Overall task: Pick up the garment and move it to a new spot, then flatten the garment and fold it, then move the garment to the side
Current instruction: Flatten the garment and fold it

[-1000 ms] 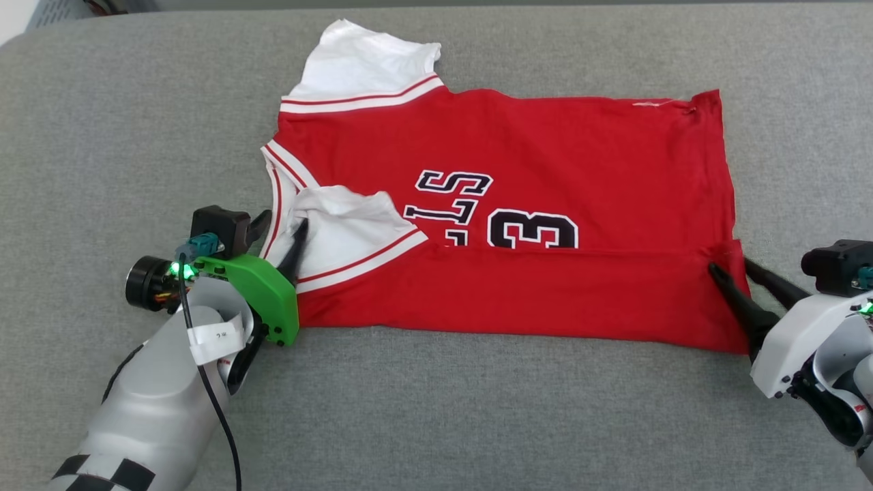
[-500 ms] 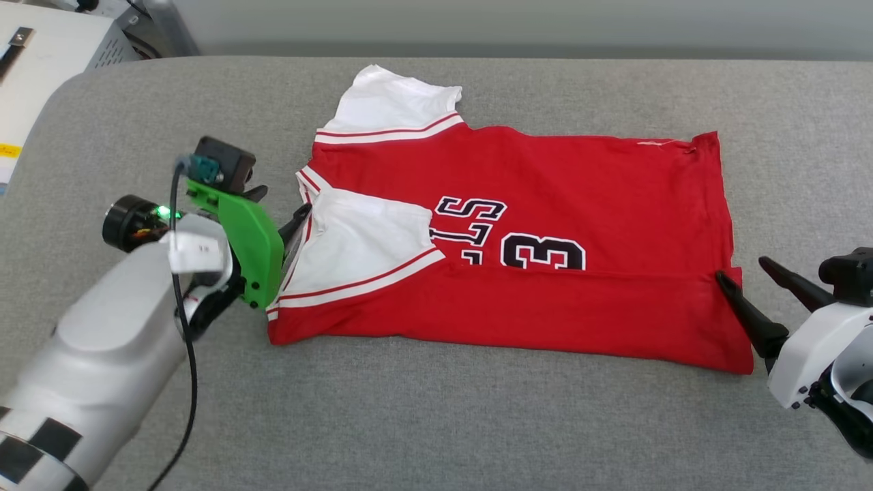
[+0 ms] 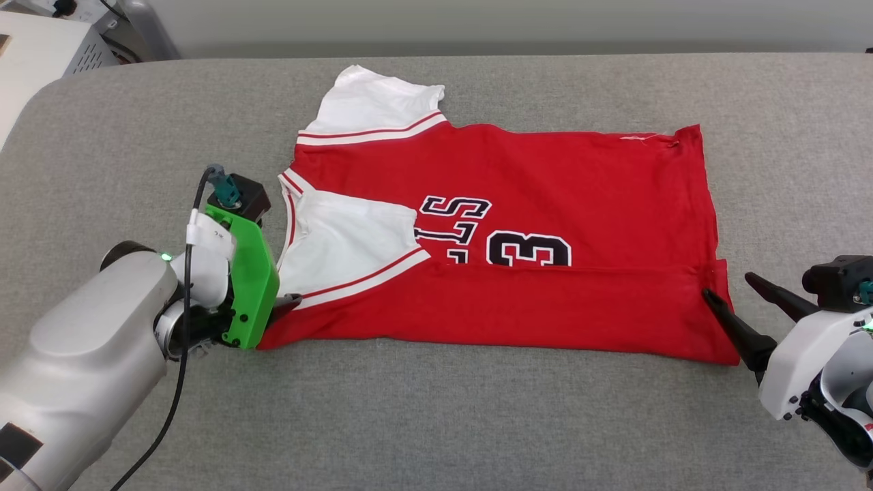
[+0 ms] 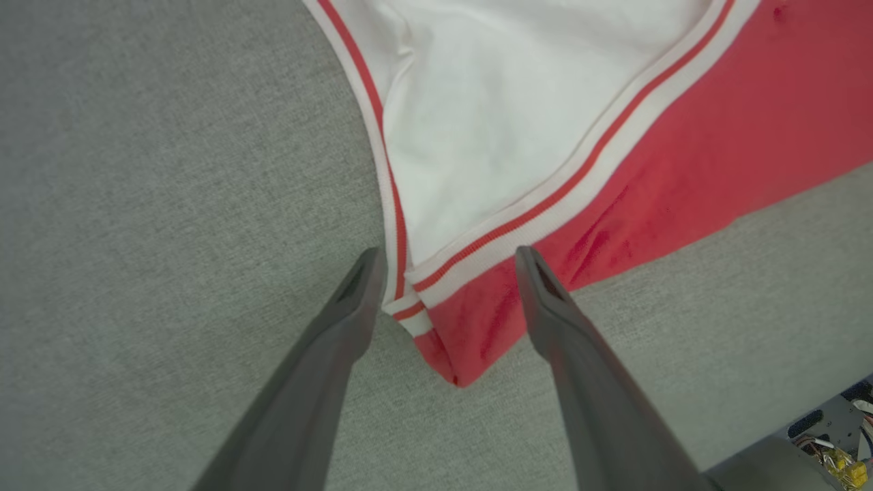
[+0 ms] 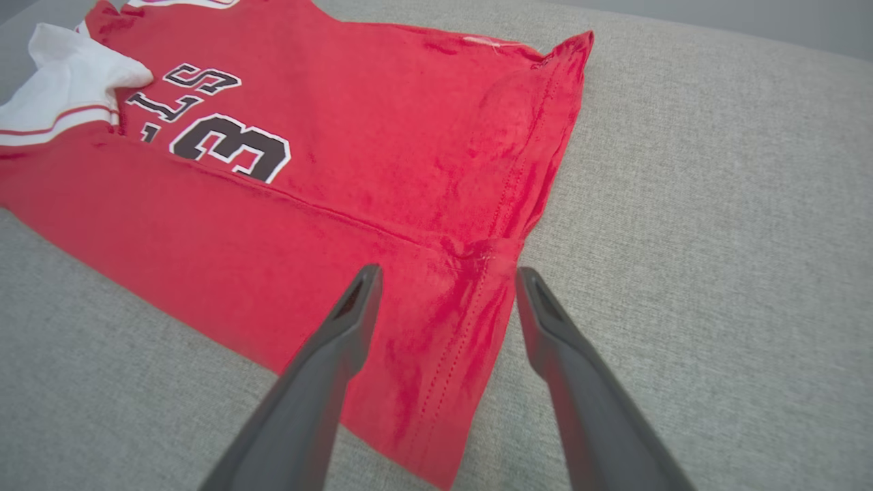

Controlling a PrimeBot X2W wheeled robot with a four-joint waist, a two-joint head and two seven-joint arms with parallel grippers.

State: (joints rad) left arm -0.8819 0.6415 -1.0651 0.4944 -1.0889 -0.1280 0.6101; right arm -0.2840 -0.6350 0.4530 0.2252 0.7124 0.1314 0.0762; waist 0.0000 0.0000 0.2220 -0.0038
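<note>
The garment (image 3: pixel 545 191) has just been let go — left gripper (image 4: pixel 448 252) and right gripper (image 5: pixel 447 269) now stand jaws wide, its folded edge between each pair. First fold looks done.

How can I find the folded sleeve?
On the grey surface a red shirt lies flat. At its left end, one white sleeve lies folded onto the red chest, beside the black letters; the other sleeve sticks out past the shirt's far edge.

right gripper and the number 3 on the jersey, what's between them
Plain red cloth of the garment, a folded-over strip, lies between the right gripper and the 3, seen in the right wrist view.
</note>
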